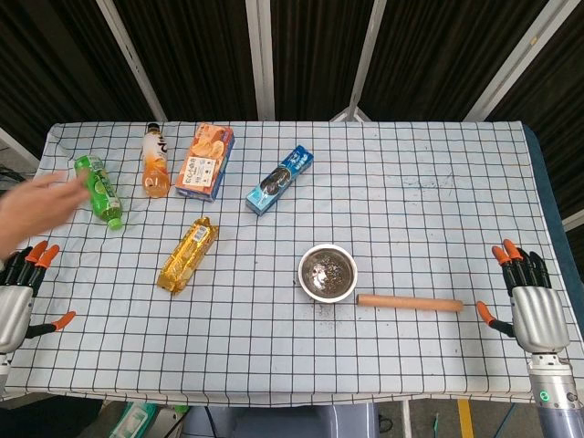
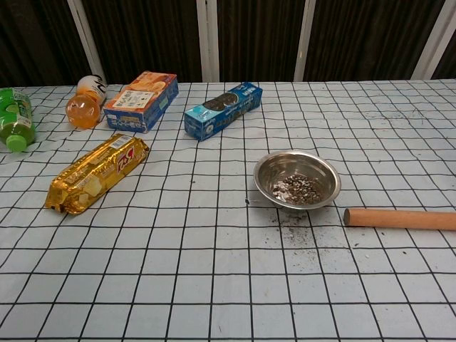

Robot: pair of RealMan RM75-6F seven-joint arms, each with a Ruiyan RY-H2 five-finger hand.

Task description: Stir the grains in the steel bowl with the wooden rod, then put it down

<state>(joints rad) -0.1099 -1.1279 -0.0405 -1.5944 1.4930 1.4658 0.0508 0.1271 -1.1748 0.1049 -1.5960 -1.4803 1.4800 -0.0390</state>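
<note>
A steel bowl (image 1: 328,272) (image 2: 297,178) with dark grains in its bottom stands on the checked tablecloth right of centre. The wooden rod (image 1: 410,302) (image 2: 400,218) lies flat on the cloth just right of the bowl, apart from it. My right hand (image 1: 533,305) hovers over the table's right front corner, fingers apart, empty, a short way right of the rod's end. My left hand (image 1: 18,297) hovers over the left front edge, open and empty. Neither hand shows in the chest view.
A gold snack packet (image 1: 188,255) (image 2: 97,173), blue box (image 1: 279,180) (image 2: 222,110), orange box (image 1: 205,161) (image 2: 141,100), orange bottle (image 1: 155,161) (image 2: 84,104) and green bottle (image 1: 99,190) (image 2: 14,118) lie at back left. A person's blurred hand (image 1: 36,210) reaches in from the left. Spilled grains (image 2: 292,222) lie by the bowl.
</note>
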